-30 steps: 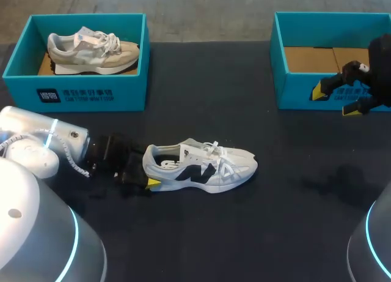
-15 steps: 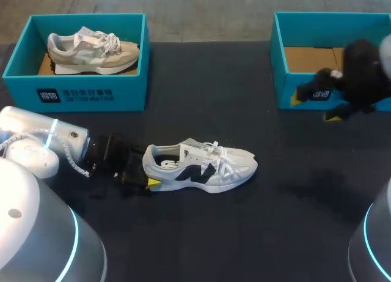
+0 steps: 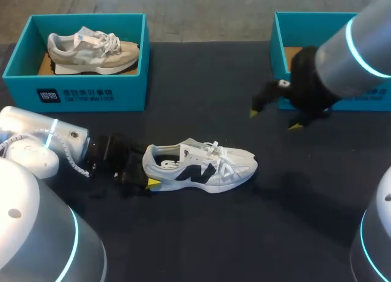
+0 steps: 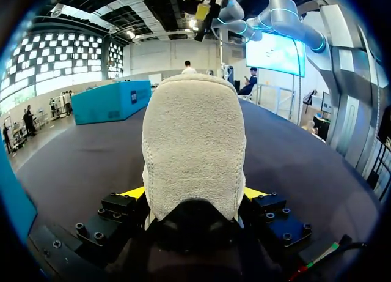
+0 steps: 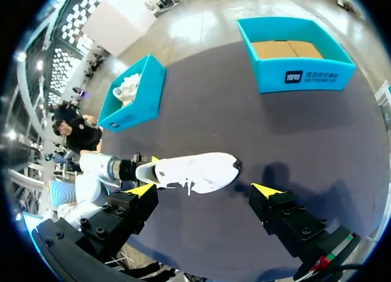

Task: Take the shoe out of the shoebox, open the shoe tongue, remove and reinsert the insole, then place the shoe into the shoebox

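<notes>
White shoe: out of its box, upright on its sole on the dark table near the middle, toe toward 3 o'clock, heel toward 9 o'clock. Left gripper: at the heel end, low to the table; in the left wrist view my fingers press the heel's two sides, so I hold the shoe there, jaws spread only as wide as the heel. Right gripper: raised above the table at about 1 o'clock from the shoe, jaws spread wide and holding nothing; in the right wrist view the shoe lies ahead of and below its tips, apart from them. Empty shoebox: at 2 o'clock on the table, cardboard floor showing, partly hidden by my right arm. Second shoebox: at 10 o'clock, holding a beige shoe on its sole.
</notes>
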{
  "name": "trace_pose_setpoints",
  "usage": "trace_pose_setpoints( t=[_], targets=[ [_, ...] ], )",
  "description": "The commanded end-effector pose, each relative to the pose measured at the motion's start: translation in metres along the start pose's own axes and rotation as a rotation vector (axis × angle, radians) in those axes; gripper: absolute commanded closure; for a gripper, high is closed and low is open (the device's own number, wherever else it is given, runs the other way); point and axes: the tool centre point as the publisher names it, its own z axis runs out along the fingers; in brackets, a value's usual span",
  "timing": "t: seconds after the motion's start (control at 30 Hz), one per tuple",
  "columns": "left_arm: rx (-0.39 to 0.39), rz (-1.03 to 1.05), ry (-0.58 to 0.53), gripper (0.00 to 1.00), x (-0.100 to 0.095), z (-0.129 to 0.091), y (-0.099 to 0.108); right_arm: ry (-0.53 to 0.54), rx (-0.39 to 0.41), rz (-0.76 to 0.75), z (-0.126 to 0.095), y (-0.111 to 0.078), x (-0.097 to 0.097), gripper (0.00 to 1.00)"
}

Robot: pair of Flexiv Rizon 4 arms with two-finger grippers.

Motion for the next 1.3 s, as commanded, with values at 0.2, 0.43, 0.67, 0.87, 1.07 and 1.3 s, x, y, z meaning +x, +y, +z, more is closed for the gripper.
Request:
trace_pose_setpoints(
  t=[0.2, 0.43, 0.67, 0.87, 1.07, 1.3],
  targets=[
    [-0.002, 0.000, 0.002, 1.00, -0.001, 0.002, 0.002, -0.121, 0.036, 0.003, 0.048, -0.004, 0.038, 0.00],
    [-0.002, 0.000, 0.002, 1.00, -0.001, 0.002, 0.002, -0.175, 0.053, 0.010, 0.074, -0.016, 0.057, 0.00],
    [-0.002, 0.000, 0.002, 1.00, -0.001, 0.002, 0.002, -0.197, 0.081, 0.010, 0.097, -0.030, 0.072, 0.00],
    [-0.002, 0.000, 0.002, 1.00, -0.001, 0.002, 0.002, -0.219, 0.104, 0.000, 0.114, -0.038, 0.083, 0.00],
    [-0.002, 0.000, 0.002, 1.00, -0.001, 0.002, 0.002, -0.258, 0.119, -0.018, 0.130, -0.044, 0.090, 0.00],
    [-0.002, 0.000, 0.002, 1.00, -0.001, 0.002, 0.002, -0.311, 0.131, -0.051, 0.144, -0.045, 0.091, 0.00]
  ],
)
